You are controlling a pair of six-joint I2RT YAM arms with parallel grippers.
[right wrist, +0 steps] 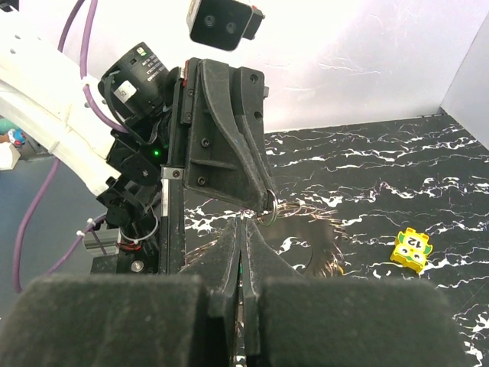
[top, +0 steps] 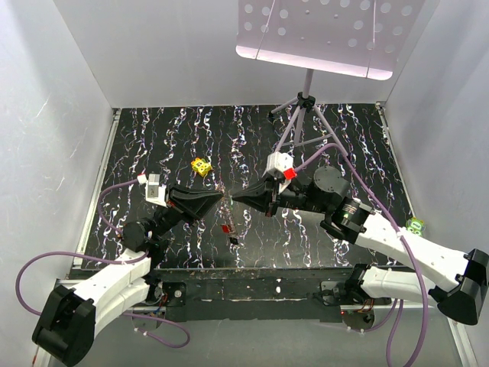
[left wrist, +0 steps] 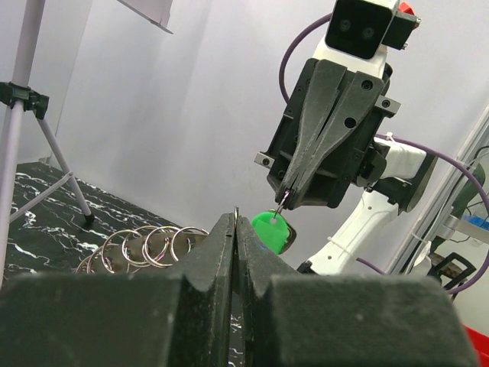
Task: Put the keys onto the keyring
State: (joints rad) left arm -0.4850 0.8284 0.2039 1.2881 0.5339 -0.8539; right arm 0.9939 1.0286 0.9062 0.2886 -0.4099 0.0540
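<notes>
Left claw [top: 222, 197] clenches the keyring [right wrist: 272, 205], right claw [left wrist: 284, 200] grips a green key [left wrist: 273, 231]; yellow block [right wrist: 411, 250] reads 12.

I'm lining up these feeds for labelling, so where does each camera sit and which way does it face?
Top external: above and behind the bases, looking down on the table; both arms show, left gripper opposite right gripper.
Left wrist: on the left arm, facing the right gripper and green key; own fingers below.
Right wrist: on the right arm, facing the left gripper; own shut fingers below.
Shared: yellow block, in top and right wrist.
</notes>
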